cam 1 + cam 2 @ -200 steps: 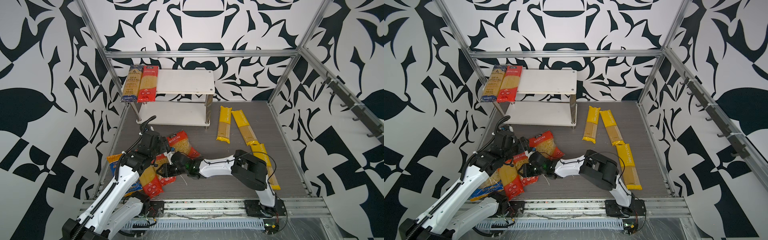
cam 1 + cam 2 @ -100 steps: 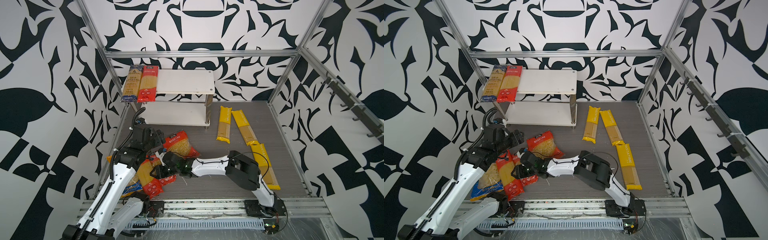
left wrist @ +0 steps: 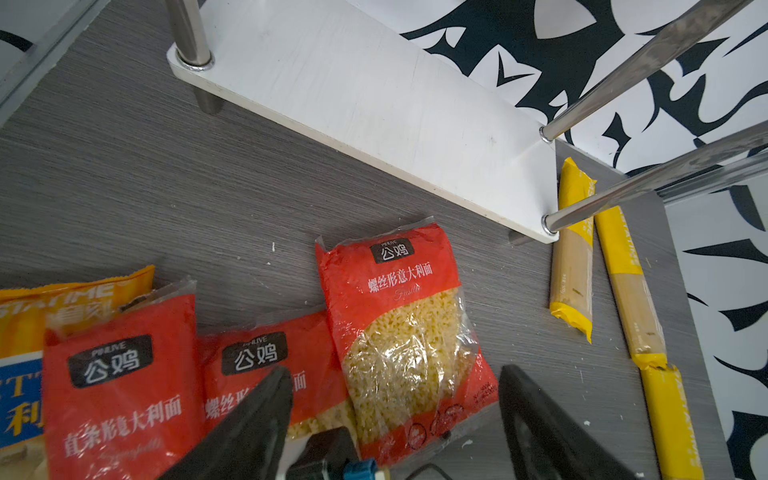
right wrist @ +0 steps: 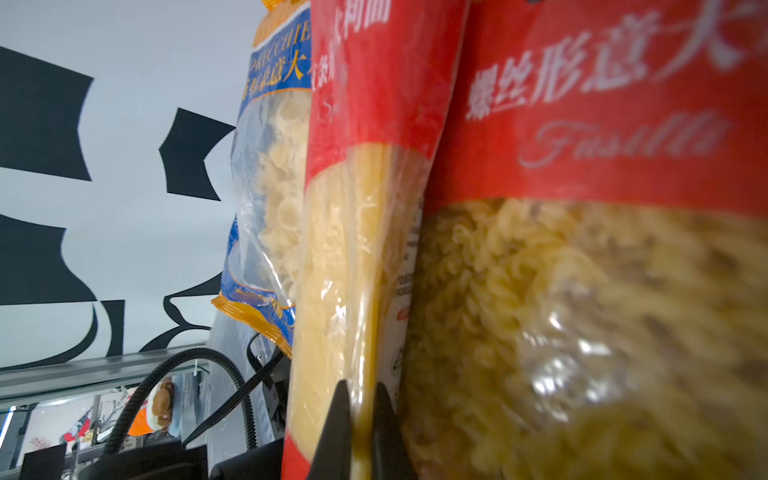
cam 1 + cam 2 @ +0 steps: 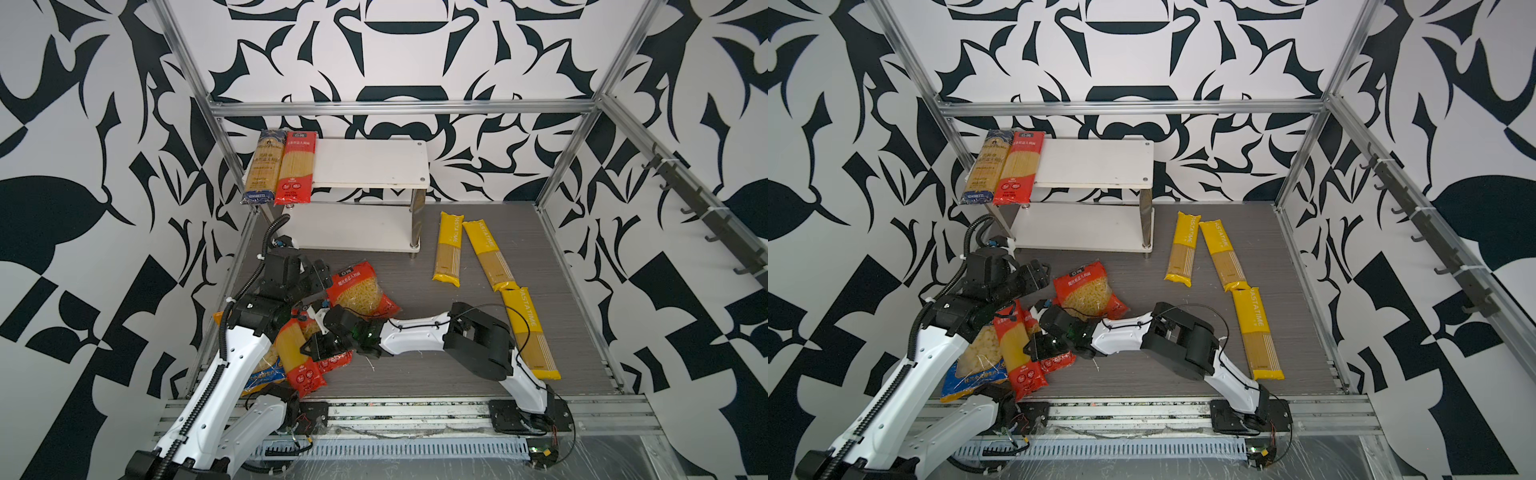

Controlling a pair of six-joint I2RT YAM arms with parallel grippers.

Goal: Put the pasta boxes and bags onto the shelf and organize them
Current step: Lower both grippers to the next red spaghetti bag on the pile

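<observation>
My right gripper is shut on the plastic edge of a long red pasta packet lying on a front-left pile. That pile also holds a blue-orange packet and a short red fusilli packet. My left gripper hangs open above another short red fusilli packet, touching nothing. The shelf stands at the back, with a long dark-blue packet and a long red packet on its top board's left end. Three long yellow packets lie on the right.
The shelf's lower board is bare between its metal legs. Aluminium frame rails and patterned walls enclose the grey table. The right arm stretches across the front middle.
My right gripper slid left along the pile and shut on the long red packet's edge. My left gripper drew back slightly toward the shelf, still open.
</observation>
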